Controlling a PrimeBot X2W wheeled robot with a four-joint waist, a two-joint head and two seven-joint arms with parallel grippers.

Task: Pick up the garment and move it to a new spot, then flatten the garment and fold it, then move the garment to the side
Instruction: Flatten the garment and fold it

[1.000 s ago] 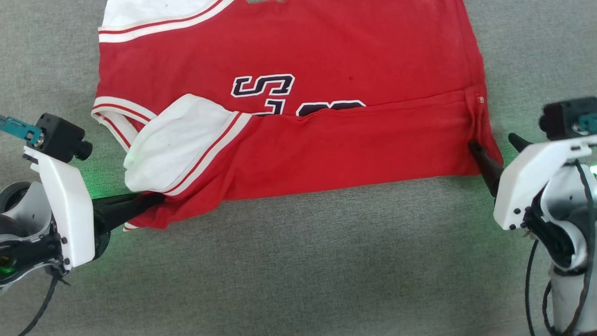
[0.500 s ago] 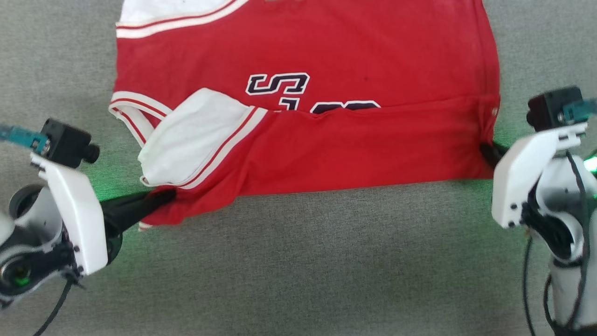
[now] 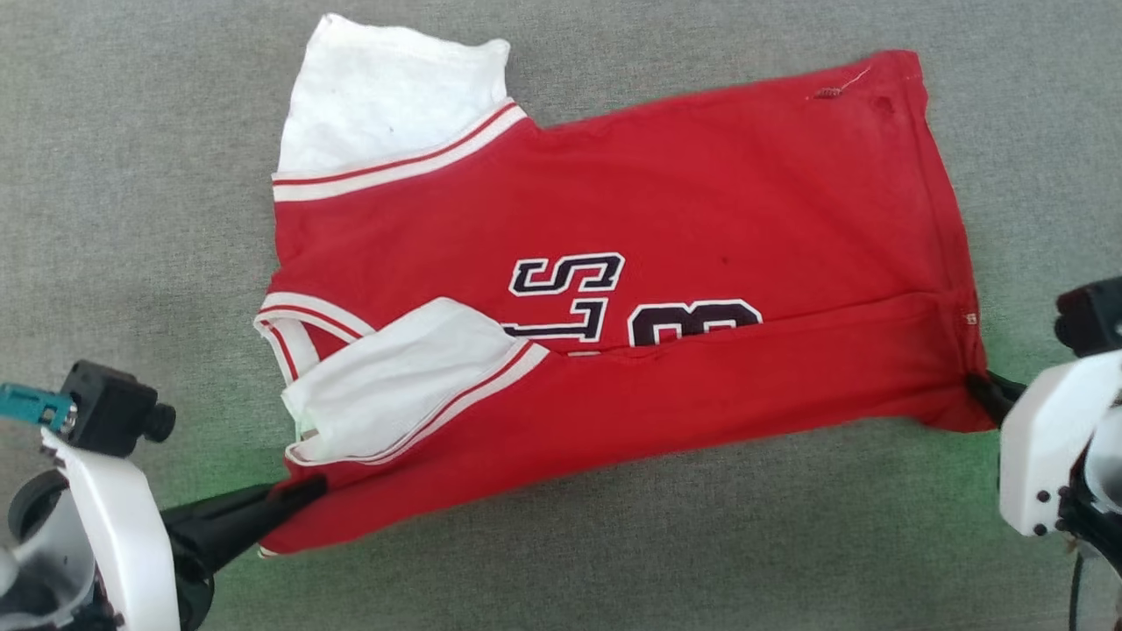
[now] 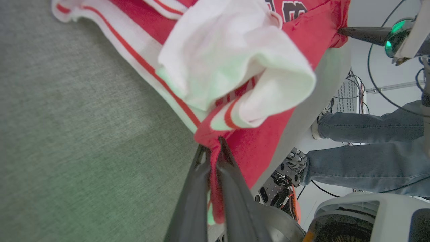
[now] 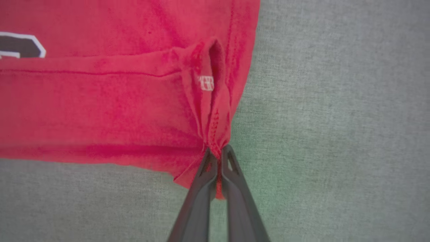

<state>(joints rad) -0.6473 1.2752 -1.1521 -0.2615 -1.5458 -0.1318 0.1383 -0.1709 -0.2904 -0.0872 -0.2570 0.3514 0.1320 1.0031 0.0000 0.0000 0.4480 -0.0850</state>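
The left gripper (image 3: 294,492) and right gripper (image 5: 216,152) clamp tight on the near corners of the red garment (image 3: 719,210), lying part-folded on the grey mat (image 3: 570,561); uneven pulling could slip either thin pinch and skew the fold.

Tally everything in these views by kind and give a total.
Red soft-fabric jersey garment, white sleeves: 1
Dark two-fingered grippers: 2, left gripper and right gripper, both shut on the garment
Grey fabric surface: 1
Person in blue jeans: 1
Total: 5
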